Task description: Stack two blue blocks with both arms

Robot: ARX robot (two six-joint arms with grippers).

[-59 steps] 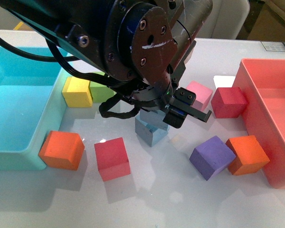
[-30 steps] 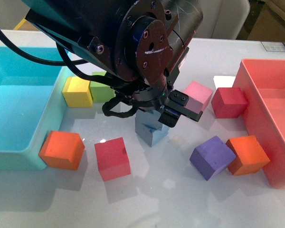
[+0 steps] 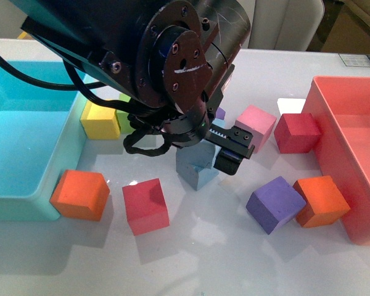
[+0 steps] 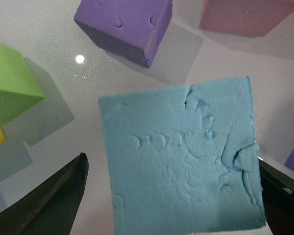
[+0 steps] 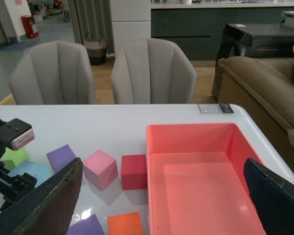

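Note:
In the front view a light blue block [image 3: 196,171] stands mid-table under my left arm, and the arm hides most of its top. Whether a second blue block sits on it I cannot tell there. My left gripper [image 3: 203,154] is open around it. In the left wrist view the pitted top face of the blue block [image 4: 186,161] fills the space between the two black fingers [image 4: 54,200]. One finger stands clearly apart and the other is close to the block's edge. My right gripper [image 5: 161,176] hangs open and empty facing the red bin [image 5: 201,134], out of the front view.
A turquoise bin [image 3: 68,142] lies at the left, the red bin [image 3: 333,142] at the right. Loose cubes ring the blue one: yellow [image 3: 98,120], green [image 3: 124,117], orange [image 3: 80,194], red [image 3: 146,205], purple [image 3: 274,203], orange [image 3: 320,200], pink [image 3: 254,126], dark red [image 3: 296,132].
My left arm has turned and shifted slightly left, and its gripper now sits a little lower around the blue block. The cubes on the table have not moved.

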